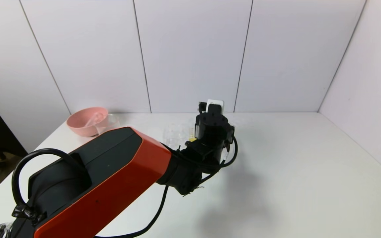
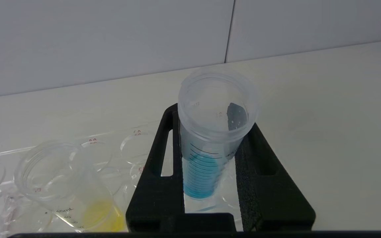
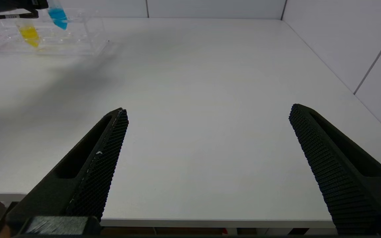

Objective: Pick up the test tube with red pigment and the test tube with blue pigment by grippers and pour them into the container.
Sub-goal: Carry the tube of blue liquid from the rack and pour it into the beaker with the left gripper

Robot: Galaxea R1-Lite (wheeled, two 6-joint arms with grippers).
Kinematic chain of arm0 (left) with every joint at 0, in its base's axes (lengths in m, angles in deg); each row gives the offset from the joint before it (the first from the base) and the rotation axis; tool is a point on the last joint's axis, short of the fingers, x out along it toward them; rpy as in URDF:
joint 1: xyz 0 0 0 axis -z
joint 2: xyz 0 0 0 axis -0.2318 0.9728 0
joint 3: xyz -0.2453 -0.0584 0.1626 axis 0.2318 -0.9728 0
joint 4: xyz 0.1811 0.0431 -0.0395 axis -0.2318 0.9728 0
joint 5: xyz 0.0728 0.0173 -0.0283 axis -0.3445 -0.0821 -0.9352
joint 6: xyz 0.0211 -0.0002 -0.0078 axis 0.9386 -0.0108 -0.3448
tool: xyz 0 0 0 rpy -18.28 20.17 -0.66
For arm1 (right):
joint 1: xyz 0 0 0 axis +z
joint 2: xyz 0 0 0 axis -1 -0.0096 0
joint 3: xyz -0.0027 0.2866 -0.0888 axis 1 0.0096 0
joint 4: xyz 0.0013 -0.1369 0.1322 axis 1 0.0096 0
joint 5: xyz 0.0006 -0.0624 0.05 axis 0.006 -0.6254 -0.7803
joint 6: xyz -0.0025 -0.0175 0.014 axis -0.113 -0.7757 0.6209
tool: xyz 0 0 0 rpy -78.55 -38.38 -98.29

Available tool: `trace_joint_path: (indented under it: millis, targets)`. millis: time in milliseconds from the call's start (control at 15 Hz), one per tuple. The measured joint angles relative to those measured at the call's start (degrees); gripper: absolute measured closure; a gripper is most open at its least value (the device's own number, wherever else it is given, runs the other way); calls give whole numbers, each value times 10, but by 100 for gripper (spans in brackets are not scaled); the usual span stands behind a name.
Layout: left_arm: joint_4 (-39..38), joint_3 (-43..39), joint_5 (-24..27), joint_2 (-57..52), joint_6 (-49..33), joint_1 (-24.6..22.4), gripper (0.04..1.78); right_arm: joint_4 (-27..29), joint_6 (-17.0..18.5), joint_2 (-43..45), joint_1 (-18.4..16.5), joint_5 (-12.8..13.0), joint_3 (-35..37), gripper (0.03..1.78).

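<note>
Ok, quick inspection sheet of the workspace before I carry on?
Surface: white table, no spills seen.
Job's things: blue tube clamped in left gripper above the clear rack; red tube and beaker not made out.
Clutter: yellow tube in the rack; pink bowl at far left.
Grippers: left shut on the blue tube; right gripper open, empty, over the table's near edge.
Cables: black cable looped on the left arm.
Surroundings: white wall panels.

Lab bench setup: clear tube rack (image 3: 45, 39) on white table (image 1: 293, 172); white partition walls (image 1: 190, 53).
</note>
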Motion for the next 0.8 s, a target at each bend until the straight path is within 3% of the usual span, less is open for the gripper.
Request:
trace_joint_path:
  millis: [800]
  targets:
    - [0, 4, -1, -40, 25, 1, 136, 0, 0, 0, 0, 0, 0, 4]
